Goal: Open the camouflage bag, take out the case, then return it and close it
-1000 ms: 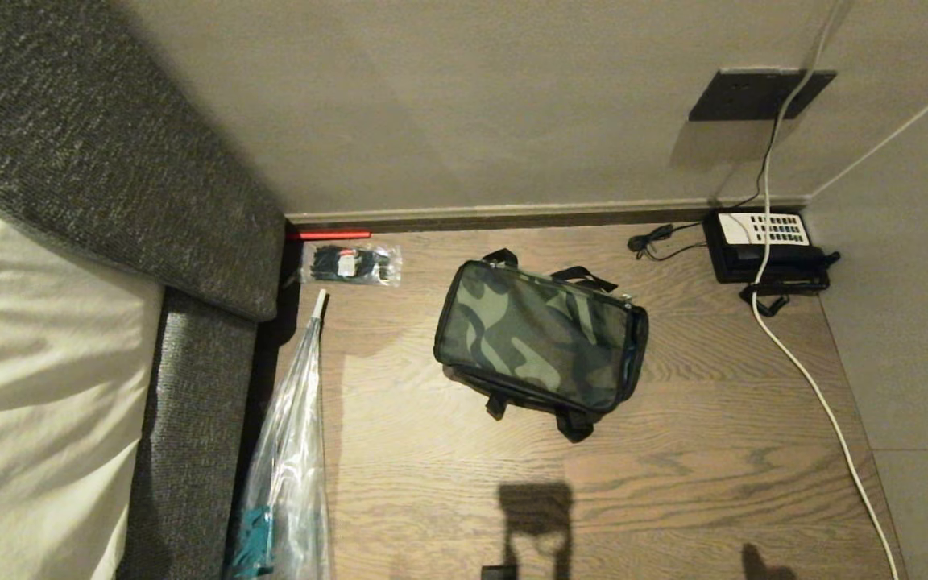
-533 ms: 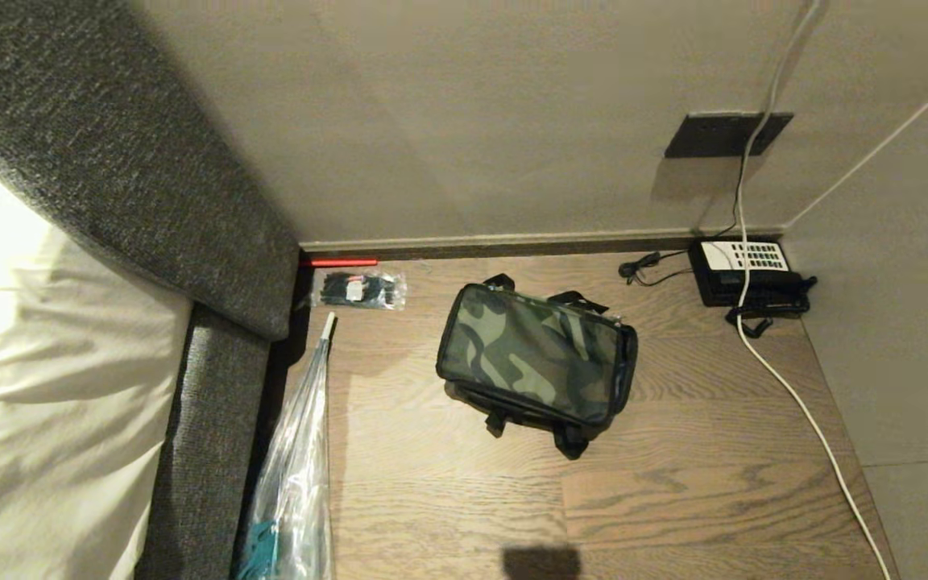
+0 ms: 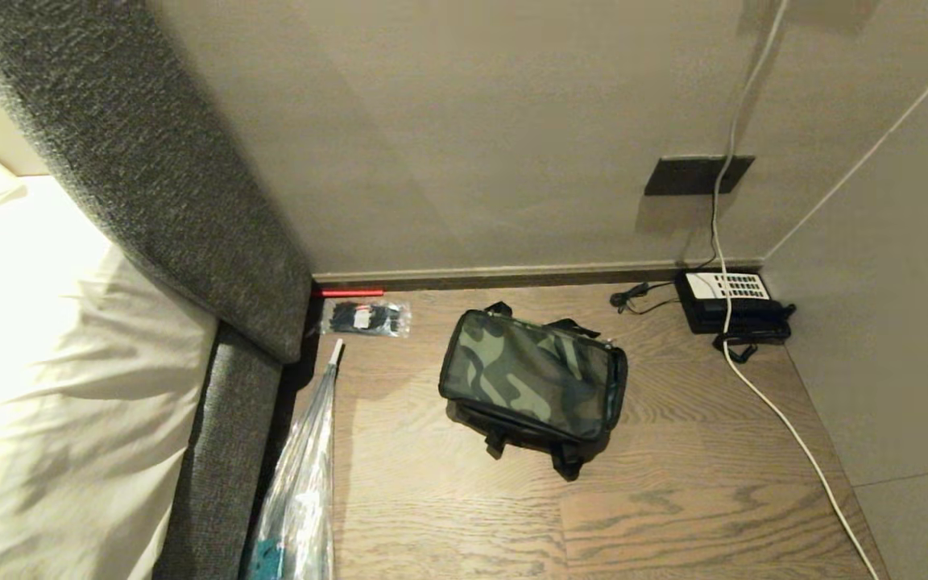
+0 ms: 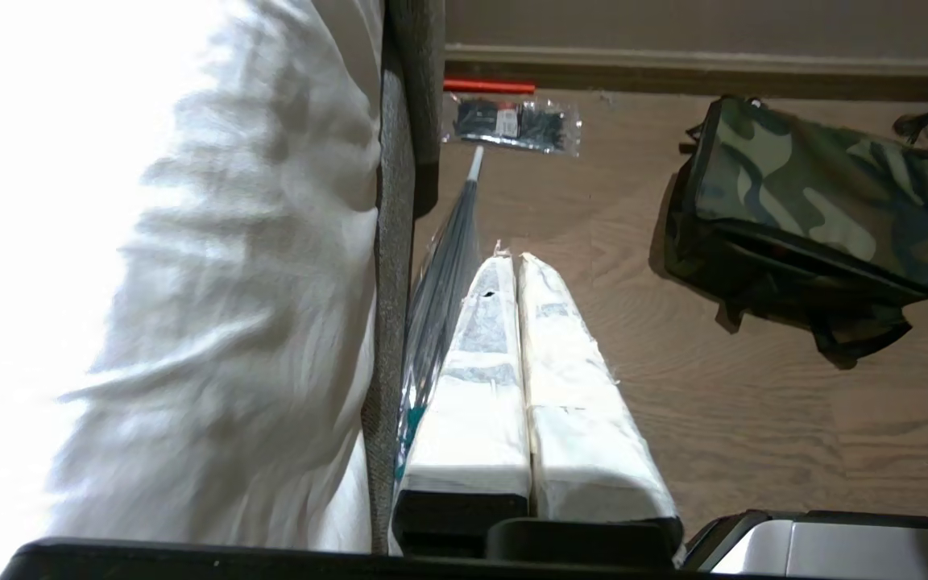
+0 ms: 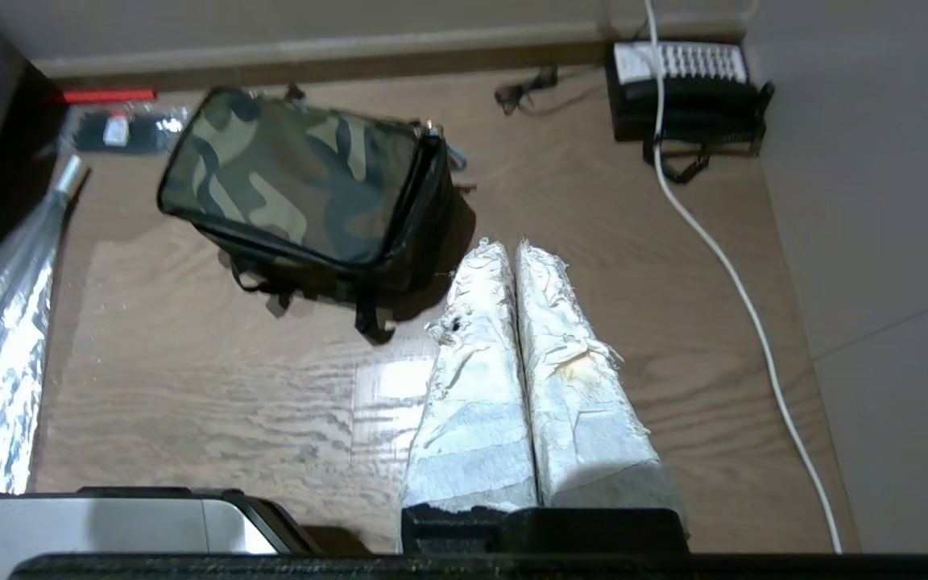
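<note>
Risk lay in my reach: both my left hand (image 4: 519, 266) and right hand (image 5: 512, 250) hung pressed together, empty, above the floor (image 3: 673, 515), where the zipped camouflage bag (image 3: 532, 377) could skid when its zipper was tugged.
</note>
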You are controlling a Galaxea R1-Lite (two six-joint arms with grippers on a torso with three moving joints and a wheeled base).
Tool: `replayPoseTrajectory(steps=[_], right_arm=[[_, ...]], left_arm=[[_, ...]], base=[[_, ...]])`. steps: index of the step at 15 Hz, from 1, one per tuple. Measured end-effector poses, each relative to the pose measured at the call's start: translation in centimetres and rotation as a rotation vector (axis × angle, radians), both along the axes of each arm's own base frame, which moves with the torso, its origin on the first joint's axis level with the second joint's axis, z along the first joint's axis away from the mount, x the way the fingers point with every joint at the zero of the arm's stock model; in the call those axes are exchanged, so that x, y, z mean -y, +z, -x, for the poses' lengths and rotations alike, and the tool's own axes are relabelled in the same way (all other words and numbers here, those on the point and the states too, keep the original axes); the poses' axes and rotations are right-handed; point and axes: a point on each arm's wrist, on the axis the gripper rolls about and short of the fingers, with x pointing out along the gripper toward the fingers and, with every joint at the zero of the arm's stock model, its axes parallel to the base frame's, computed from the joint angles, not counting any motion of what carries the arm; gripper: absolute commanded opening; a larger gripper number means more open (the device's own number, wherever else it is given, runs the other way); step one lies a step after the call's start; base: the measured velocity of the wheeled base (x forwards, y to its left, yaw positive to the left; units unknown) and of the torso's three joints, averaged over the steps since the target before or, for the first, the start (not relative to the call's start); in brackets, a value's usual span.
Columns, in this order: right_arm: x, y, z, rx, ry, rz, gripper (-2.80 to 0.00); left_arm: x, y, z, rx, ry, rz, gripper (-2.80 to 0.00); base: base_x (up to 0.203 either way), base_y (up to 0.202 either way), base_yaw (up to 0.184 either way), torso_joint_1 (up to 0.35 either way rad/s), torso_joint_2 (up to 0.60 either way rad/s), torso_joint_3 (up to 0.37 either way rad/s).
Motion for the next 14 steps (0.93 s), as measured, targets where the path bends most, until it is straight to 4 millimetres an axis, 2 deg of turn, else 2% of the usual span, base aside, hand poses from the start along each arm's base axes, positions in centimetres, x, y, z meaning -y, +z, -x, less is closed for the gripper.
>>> replayPoseTrajectory(steps=[14], right_arm=[[0.00, 0.01, 0.00, 0.000, 0.000, 0.000, -2.80]], left_arm=[[0.00, 0.00, 0.00, 0.000, 0.000, 0.001, -2.80]], base=[[0.000, 0.000, 0.000, 0.003, 0.00, 0.203]])
